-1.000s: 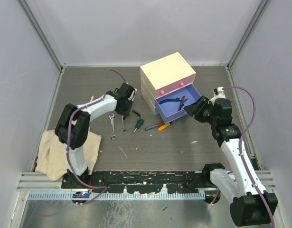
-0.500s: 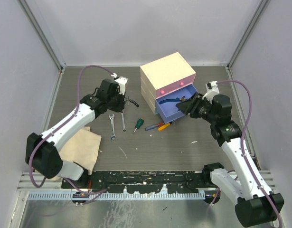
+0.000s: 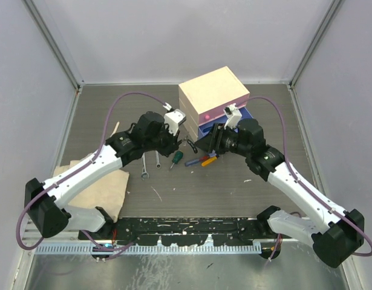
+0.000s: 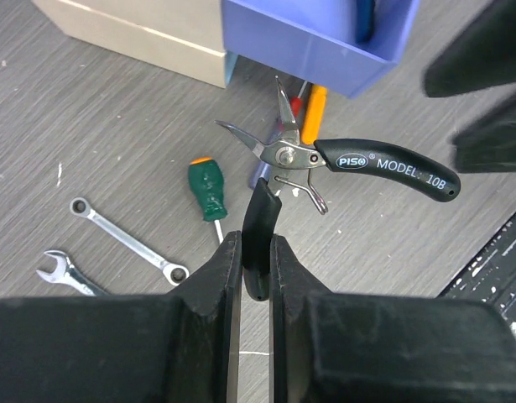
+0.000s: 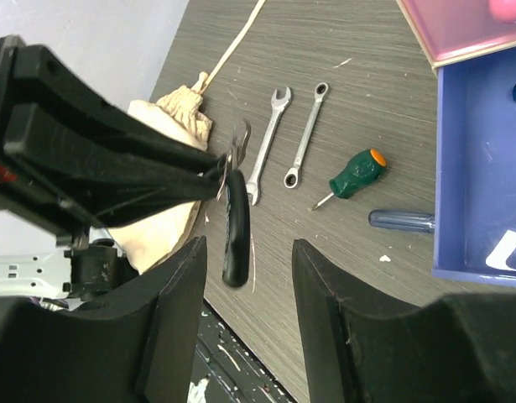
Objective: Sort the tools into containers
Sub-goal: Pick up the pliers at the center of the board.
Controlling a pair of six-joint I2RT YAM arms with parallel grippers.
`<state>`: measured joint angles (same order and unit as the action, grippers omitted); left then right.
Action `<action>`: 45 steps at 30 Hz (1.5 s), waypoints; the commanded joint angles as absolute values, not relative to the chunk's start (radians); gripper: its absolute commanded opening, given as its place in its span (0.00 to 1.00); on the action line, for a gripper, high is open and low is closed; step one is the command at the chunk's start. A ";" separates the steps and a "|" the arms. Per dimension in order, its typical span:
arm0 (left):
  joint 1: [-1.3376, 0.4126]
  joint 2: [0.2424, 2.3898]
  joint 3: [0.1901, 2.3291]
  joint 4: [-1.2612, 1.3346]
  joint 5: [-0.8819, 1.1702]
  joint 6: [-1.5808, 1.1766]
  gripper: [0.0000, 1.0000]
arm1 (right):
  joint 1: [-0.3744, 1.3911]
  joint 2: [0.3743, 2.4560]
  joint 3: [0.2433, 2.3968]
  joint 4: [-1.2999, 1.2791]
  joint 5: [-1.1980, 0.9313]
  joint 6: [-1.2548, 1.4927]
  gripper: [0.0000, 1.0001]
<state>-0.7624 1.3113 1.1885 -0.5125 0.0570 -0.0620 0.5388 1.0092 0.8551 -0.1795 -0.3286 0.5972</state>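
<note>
Blue drawer (image 4: 316,42) of cream chest (image 3: 213,90) standing open, bit of a blue handle (image 4: 364,17) showing inside; pink drawer (image 5: 459,25) above it shut. Left gripper (image 4: 256,245) clamped on one handle of black pliers (image 4: 325,157), up off the table right in front of the drawer. Right gripper (image 5: 247,248) facing it, jaws apart, the pliers' other handle at the gap btwn them. Wrenches (image 5: 266,143) + green screwdriver (image 5: 354,176) flat on table nearby.

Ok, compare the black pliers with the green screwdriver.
The pliers are clamped by one handle in the left gripper; the screwdriver lies loose on the table. The pliers have black handles with white lettering; the screwdriver's handle is green, orange-capped. Both are outside the blue drawer.
</note>
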 commanded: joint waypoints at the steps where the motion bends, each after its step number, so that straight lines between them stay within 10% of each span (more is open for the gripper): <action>1: -0.795 1.314 1.234 -0.444 0.056 -0.046 0.00 | 0.554 1.032 0.919 -0.159 -0.260 0.566 0.50; 25: -0.824 1.335 1.271 -0.434 0.038 -0.032 0.00 | 0.563 1.123 0.913 -0.139 -0.413 0.574 0.42; 31: -0.825 1.333 1.272 -0.434 0.036 -0.033 0.01 | 0.563 1.124 0.910 -0.113 -0.423 0.588 0.19; 45: -0.821 1.232 1.232 -0.360 0.027 -0.084 0.56 | 0.563 1.012 0.863 -0.096 -0.291 0.573 0.01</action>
<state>-0.8227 1.3113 1.2255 -0.4461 0.0486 -0.0689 0.5591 1.0843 0.8555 -0.1474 -0.3561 0.5968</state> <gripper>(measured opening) 0.517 0.236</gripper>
